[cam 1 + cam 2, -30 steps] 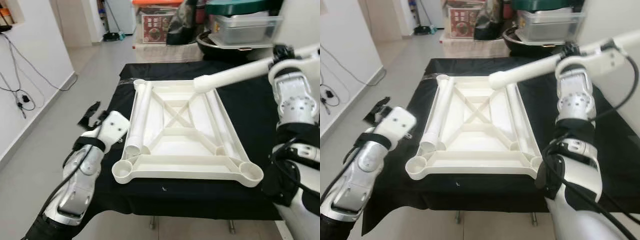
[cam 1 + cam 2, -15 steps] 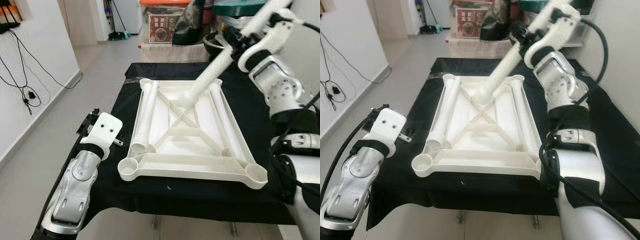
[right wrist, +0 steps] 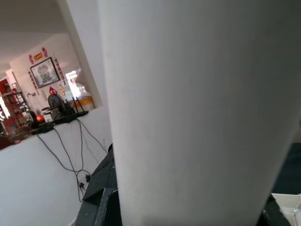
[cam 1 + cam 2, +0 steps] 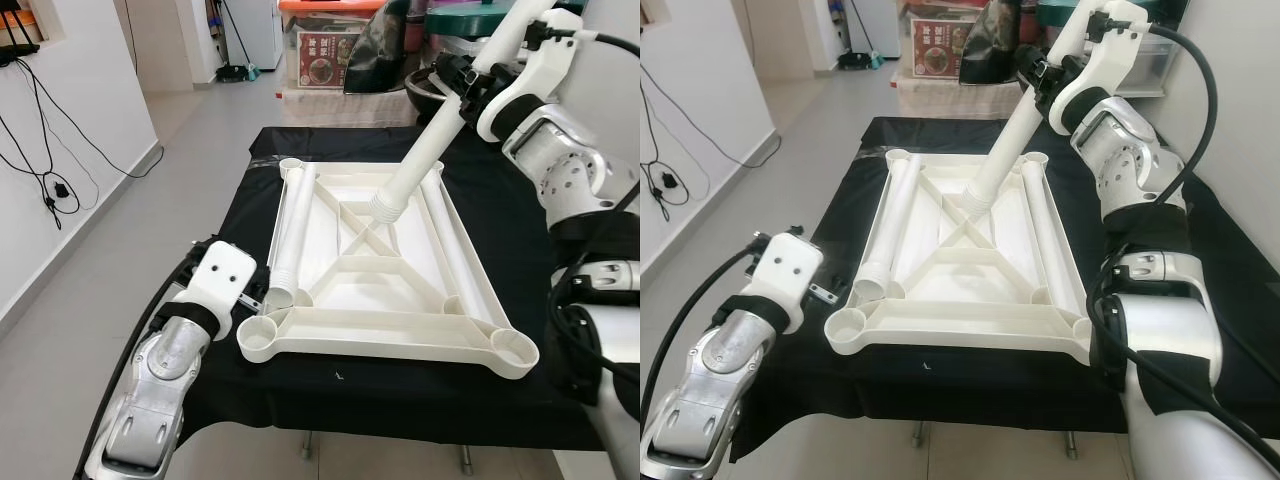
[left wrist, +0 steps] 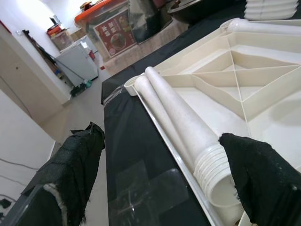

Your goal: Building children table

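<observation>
- Lower left of the head views: the left hand [image 5: 155, 188] sits low at the near-left edge of the desk [image 4: 470, 395], its two black fingers [image 5: 263, 181] spread wide with nothing between them, pointed along the leg lying there — it looks posted to take that one next.
- Centre of the frame: the tabletop [image 4: 385, 335] lies upside down on the black-covered desk, ribs and cross-brace facing up, so the four round corner sockets are open to receive legs.
- Along its left rail a loose leg [image 4: 290, 235] lies flat, ribbed open end nearest us, just beside the near-left socket [image 4: 258, 338]. A second loose leg [image 4: 452, 240] lies along the right rail.
- Upper right: the right arm is raised high with the elbow bent, and the right hand [image 4: 1040, 75] is clamped on a third leg [image 4: 420, 160] around its middle.
- That leg slants down and leftward, ribbed tip hanging over the cross-brace in mid-tabletop, clear of every socket; I judge it is being swung toward a corner for seating.
- Far top: storage boxes [image 4: 325, 40] on a cloth-covered stand beyond the desk.
</observation>
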Available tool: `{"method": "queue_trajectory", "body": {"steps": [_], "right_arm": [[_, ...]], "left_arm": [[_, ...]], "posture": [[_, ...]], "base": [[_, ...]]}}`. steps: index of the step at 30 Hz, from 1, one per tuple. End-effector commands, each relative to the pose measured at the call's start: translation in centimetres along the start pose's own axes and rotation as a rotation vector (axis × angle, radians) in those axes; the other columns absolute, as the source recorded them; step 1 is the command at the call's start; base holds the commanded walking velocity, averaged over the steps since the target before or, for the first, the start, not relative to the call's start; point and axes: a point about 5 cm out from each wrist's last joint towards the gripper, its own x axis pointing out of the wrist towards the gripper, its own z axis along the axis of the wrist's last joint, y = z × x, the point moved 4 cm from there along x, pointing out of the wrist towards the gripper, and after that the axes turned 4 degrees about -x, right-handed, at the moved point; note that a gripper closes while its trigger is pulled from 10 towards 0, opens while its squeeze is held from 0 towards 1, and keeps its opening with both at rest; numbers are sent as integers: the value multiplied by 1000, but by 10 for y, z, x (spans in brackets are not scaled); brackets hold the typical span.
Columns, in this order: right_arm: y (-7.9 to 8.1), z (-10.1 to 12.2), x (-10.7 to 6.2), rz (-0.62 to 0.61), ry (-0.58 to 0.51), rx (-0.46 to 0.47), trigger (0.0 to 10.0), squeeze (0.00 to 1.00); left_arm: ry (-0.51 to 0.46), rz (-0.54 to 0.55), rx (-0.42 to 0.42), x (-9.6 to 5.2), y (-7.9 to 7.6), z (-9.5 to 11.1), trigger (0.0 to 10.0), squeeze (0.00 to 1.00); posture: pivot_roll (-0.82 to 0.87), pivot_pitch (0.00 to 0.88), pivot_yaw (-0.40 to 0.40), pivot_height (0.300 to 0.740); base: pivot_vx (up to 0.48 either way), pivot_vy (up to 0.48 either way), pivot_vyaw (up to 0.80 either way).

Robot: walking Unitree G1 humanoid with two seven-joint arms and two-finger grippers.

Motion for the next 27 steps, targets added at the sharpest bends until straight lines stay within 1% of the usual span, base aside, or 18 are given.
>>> {"method": "queue_trajectory", "body": {"steps": [1, 2, 3, 5, 6, 8, 10, 11, 13, 14, 16, 19, 21, 22, 23, 24, 25, 27], "right_arm": [[10, -4, 1, 46, 7, 9, 0, 0], [10, -4, 1, 46, 7, 9, 0, 0], [21, -8, 1, 91, 7, 22, 0, 0], [23, -9, 1, 103, 7, 24, 0, 0], [31, -11, 0, 138, 1, 41, 0, 0], [31, -11, 0, 138, 1, 41, 0, 0], [48, -16, -1, 206, -14, 73, 0, 0], [48, -16, -1, 206, -14, 73, 0, 0], [69, -23, -4, 267, -24, 122, 0, 0], [69, -23, -4, 267, -24, 122, 0, 0], [76, -24, -6, 287, -29, 148, 0, 0], [109, -19, -14, 410, -56, 201, 0, 0], [109, -19, -14, 410, -56, 201, 0, 0], [119, -19, -16, 448, -57, 206, 0, 0], [119, -19, -16, 448, -57, 206, 0, 0], [131, -21, -20, 491, -52, 208, 0, 0], [131, -21, -20, 491, -52, 208, 0, 0], [148, -23, -25, 550, -48, 212, 0, 0]], "left_arm": [[-17, -36, -8, -1, -2, 2, 10000, 0], [-17, -36, -8, -1, -2, 2, 10000, 0], [-53, -65, -52, 0, -4, 10, 10000, 0], [-62, -72, -64, -1, -4, 12, 10000, 0], [-71, -94, -91, 0, -5, 14, 10000, 0], [-71, -94, -91, 0, -5, 14, 10000, 0], [-94, -114, -131, 1, -3, 20, 10000, 0], [-94, -114, -131, 1, -3, 20, 10000, 0], [-105, -100, -125, 6, 6, 21, 10000, 0], [-105, -100, -125, 6, 6, 21, 10000, 0], [-107, -94, -118, 8, 9, 21, 10000, 0], [-104, -98, -84, 16, 17, 16, 10000, 0], [-104, -98, -84, 16, 17, 16, 10000, 0], [-102, -102, -77, 18, 19, 15, 10000, 0], [-102, -102, -77, 18, 19, 15, 10000, 0], [-99, -120, -70, 22, 21, 14, 10000, 0], [-99, -120, -70, 22, 21, 14, 10000, 0], [-94, -152, -69, 28, 22, 12, 10000, 0]], "posture": [[55, 0, -17, 740], [55, 0, -17, 740], [54, 0, -14, 740], [54, 0, -14, 740], [52, 0, -8, 740], [52, 0, -8, 740], [50, 0, -3, 740], [50, 0, -3, 740], [49, 0, 4, 740], [49, 0, 4, 740], [49, 0, 4, 740], [38, 0, 17, 740], [38, 0, 17, 740], [36, 0, 18, 740], [36, 0, 18, 740], [32, 0, 25, 740], [32, 0, 25, 740], [28, 0, 30, 740]], "base": [[0, 0, 0], [0, 0, 0], [0, 0, 0], [0, 0, 0], [0, 0, 0], [0, 0, 0], [0, 0, 0], [0, 0, 0], [0, 0, 0], [0, 0, 0], [0, 0, 0], [0, 0, 0], [0, 0, 0], [0, 0, 0], [0, 0, 0], [0, 0, 0], [0, 0, 0], [0, 0, 0]]}}
